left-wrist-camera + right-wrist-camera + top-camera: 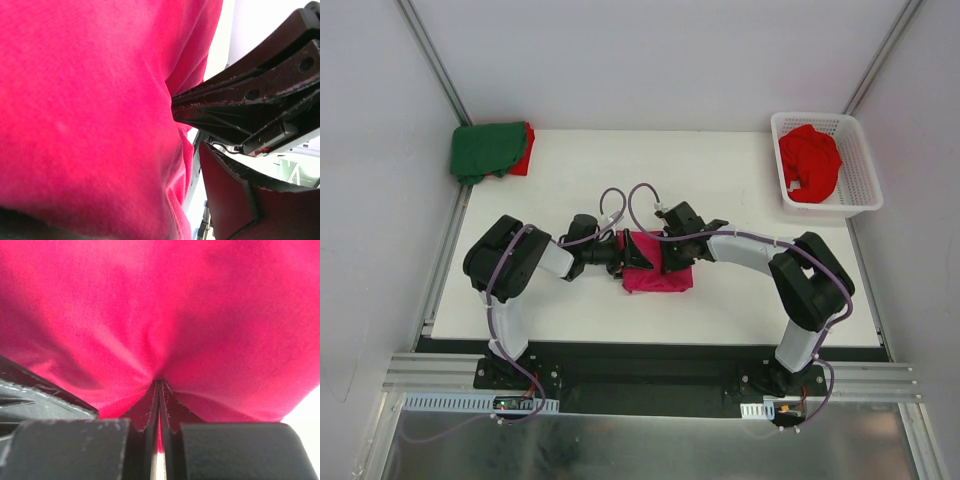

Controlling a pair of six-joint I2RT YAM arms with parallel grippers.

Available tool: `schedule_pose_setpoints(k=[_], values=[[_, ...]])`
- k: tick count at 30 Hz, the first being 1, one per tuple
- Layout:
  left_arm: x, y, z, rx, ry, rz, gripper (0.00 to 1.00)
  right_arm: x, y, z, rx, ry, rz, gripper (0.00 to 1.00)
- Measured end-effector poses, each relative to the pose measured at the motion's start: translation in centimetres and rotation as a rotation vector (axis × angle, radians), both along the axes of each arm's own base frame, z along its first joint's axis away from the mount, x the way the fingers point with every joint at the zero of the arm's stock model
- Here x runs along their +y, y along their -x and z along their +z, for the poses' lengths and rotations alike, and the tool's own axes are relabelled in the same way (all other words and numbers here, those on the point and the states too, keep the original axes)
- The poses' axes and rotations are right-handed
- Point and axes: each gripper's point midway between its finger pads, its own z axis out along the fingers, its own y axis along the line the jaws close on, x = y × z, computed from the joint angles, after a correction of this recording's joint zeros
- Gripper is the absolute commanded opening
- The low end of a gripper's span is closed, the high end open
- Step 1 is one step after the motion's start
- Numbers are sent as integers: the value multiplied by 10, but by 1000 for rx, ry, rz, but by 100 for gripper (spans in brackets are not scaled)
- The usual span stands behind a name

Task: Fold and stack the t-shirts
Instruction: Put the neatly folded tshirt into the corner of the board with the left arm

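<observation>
Magenta t-shirt folded small at the middle of the table, both arms reaching in over it. Right gripper pinched tight on a fold of the magenta cloth, fingers together with fabric drawn in at the tips; pink fills the right wrist view. Left gripper at the shirt's left edge, just beside the right one. Left wrist view shows one of its fingers off to the side and pink cloth across the rest. Jaws look parted, cannot tell if they grip anything. Dark green t-shirt folded at the table's far-left corner, lying on a folded red t-shirt that peeks out on its right. Crumpled red t-shirt inside the white basket at the table's far-right corner.
</observation>
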Motion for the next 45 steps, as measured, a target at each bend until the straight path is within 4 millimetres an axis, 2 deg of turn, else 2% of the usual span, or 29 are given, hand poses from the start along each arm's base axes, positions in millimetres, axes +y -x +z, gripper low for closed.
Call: schedule_pose_setpoints(k=[8, 10, 12, 13, 15, 20, 23, 24, 26, 27, 29, 30, 33, 38, 42, 45], values=[[-13, 0, -2, 3, 10, -20, 63, -2, 1, 0, 1, 1, -2, 1], [-17, 0, -2, 4, 11, -25, 52, -2, 1, 0, 1, 1, -2, 1], [-21, 0, -3, 3, 11, -28, 34, -2, 1, 0, 0, 1, -2, 1], [-22, -1, -4, 4, 10, -27, 16, -2, 1, 0, 1, 2, -2, 1], [-25, -1, -5, 1, 12, -29, 0, -2, 1, 0, 1, 2, -2, 1], [-26, -2, -7, 1, 12, -28, 0, -3, 2, 0, -1, 4, -2, 1], [-26, -2, -7, 0, 10, -26, 0, -4, 2, 0, -2, 5, -4, 10], [-26, -2, -8, -1, 9, -24, 0, -5, 2, 0, -4, 7, -5, 21], [-26, -2, -9, -1, 6, -21, 0, -7, 2, 1, -7, 12, -10, 33], [-25, -2, -9, -1, 4, -18, 0, -8, 2, 2, -13, 16, -12, 43], [-25, -2, -10, -4, 1, -14, 0, -16, 3, 8, -34, 41, -18, 50], [-25, -2, -10, -5, 0, -12, 0, -19, 3, 11, -42, 47, -27, 57], [-25, -1, -12, -7, -5, -9, 0, -35, 3, 30, -92, 80, -56, 65], [-25, -2, -13, -11, -8, -4, 0, -57, -1, 87, -243, 70, -124, 74], [-24, -2, -11, -28, -7, 4, 0, -78, 1, 132, -362, 48, -187, 75], [-23, 1, -10, -41, -13, 10, 0, -90, 4, 144, -397, 59, -213, 76]])
